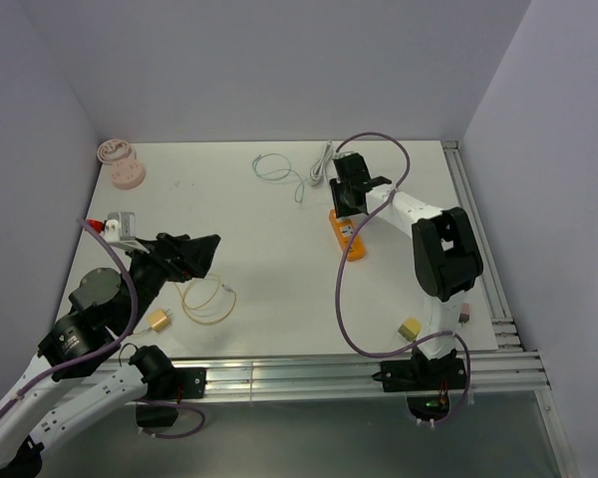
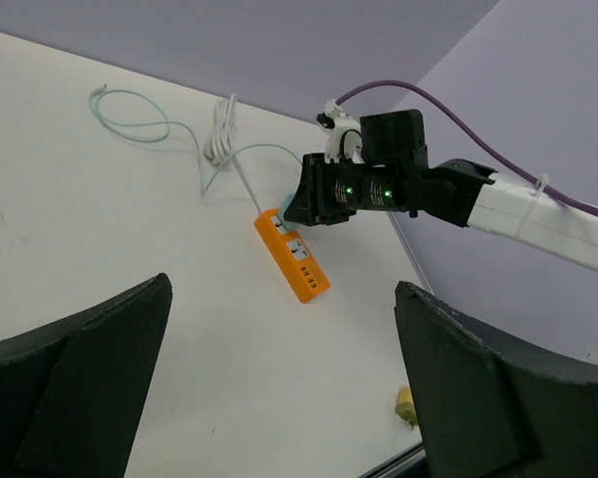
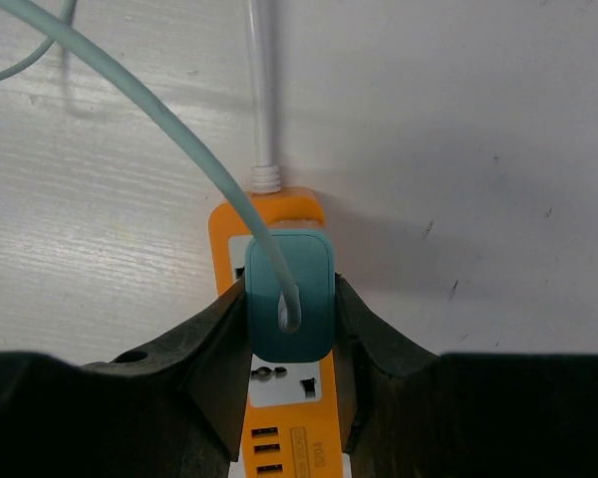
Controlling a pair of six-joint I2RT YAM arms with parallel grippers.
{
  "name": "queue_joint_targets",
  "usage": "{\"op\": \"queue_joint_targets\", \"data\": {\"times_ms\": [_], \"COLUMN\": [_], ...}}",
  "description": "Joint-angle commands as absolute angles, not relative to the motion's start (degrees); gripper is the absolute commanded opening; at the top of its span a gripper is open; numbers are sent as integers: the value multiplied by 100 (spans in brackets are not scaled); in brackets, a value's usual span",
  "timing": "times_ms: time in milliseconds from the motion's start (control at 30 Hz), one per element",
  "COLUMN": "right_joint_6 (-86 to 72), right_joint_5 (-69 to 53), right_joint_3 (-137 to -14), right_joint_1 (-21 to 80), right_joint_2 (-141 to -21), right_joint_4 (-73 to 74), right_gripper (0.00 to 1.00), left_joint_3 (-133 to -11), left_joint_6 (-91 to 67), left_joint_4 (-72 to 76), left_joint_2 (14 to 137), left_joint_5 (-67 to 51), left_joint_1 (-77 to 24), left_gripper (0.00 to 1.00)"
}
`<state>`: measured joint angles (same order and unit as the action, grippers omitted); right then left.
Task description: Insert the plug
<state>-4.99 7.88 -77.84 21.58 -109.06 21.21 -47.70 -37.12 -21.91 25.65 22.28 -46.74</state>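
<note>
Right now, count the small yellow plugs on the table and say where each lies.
2. One yellow plug lies near the left arm's base, beside a looped yellow cable; the other yellow plug lies by the right arm's base. Others may be hidden under the arms.

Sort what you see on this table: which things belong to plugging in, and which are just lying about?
In the job:
teal plug
orange power strip
right gripper, shut on the teal plug

Lying about:
pink round block
yellow plug with looped cable
second yellow plug
</note>
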Motion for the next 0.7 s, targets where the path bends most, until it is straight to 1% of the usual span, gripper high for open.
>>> {"op": "queue_joint_targets", "data": {"times_ms": [0, 67, 267, 500, 667], "right_joint_6": [-861, -966, -1186, -1195, -1187], "right_joint_5": [914, 1028, 783, 756, 545], "right_joint_3": [-7401, -7339, -7356, -7365, -7339], "right_joint_1": [2109, 2127, 2136, 2136, 2136], "right_joint_2": [-11100, -11110, -11153, -11145, -10995], "right_joint_4": [3041, 3181, 3559, 3604, 3331], "right_gripper": [0, 0, 0, 0, 11], "left_joint_3": [-4764, -4720, -4632, -4658, -4693], "left_joint_6": [-3718, -3735, -3814, -3858, -3972], "left_joint_4": [-1995, -1969, -1925, -1960, -2056], "left_joint_2": [2593, 2584, 2566, 2593, 2768], "left_joint_5": [2136, 2109, 2022, 1942, 1925], "left_joint_1": [-4685, -4685, -4693, -4693, -4685], "left_gripper": [99, 100, 99, 99, 99]}}
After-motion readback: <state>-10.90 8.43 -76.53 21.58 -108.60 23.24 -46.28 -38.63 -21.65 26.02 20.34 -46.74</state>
